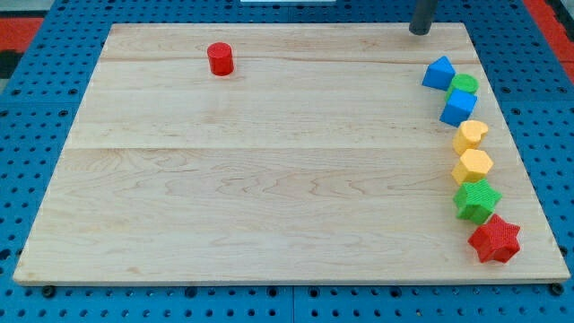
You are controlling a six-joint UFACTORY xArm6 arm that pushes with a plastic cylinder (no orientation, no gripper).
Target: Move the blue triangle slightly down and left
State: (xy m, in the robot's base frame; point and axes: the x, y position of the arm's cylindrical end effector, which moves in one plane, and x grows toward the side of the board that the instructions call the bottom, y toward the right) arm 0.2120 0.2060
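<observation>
Tip [419, 30] sits bare, touching nothing, above the blue triangle [439, 73]. Risk: a push from there drags the touching green cylinder [465, 84] (maybe the blue cube [458, 108]) along.

A: Where's my tip [419, 31]?
B: At the view's top right, above the blue triangle [439, 73], apart from it.
A: What's below the triangle?
B: A column: green cylinder [465, 84], blue cube [458, 108], yellow heart [471, 135], yellow hexagon [473, 166], green star [476, 199], red star [494, 240]. A red cylinder [221, 59] sits far left.
</observation>
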